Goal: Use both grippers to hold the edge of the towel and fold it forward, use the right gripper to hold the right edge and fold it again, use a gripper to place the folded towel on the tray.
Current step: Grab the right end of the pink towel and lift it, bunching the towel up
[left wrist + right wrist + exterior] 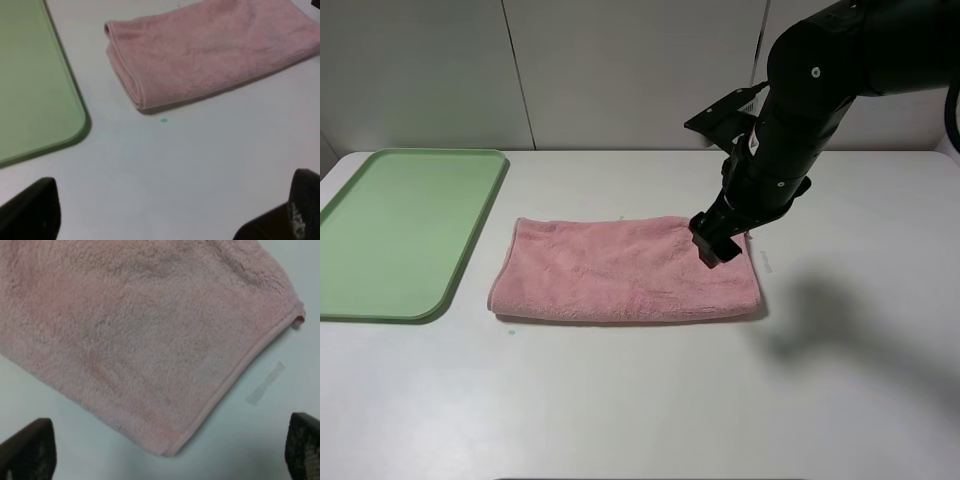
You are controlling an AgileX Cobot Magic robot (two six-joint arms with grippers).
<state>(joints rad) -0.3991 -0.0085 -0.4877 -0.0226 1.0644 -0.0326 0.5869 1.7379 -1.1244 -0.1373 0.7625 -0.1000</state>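
The pink towel (620,268) lies on the white table as a long strip, its doubled fold at the near side. My right gripper (712,245) hovers over the towel's right end, open, nothing between its fingers. In the right wrist view the right gripper (165,447) frames the towel (140,340), its stitched right edge (240,375) and a small loop tag (299,320). My left gripper (162,210) is open over bare table, short of the towel (210,50); the exterior view does not show it. The green tray (400,230) sits left of the towel.
A strip of clear tape (265,384) lies on the table just right of the towel's edge. A tiny green speck (164,120) marks the table near the towel's left front corner. The tray's rounded corner (82,120) lies close to the towel's left end.
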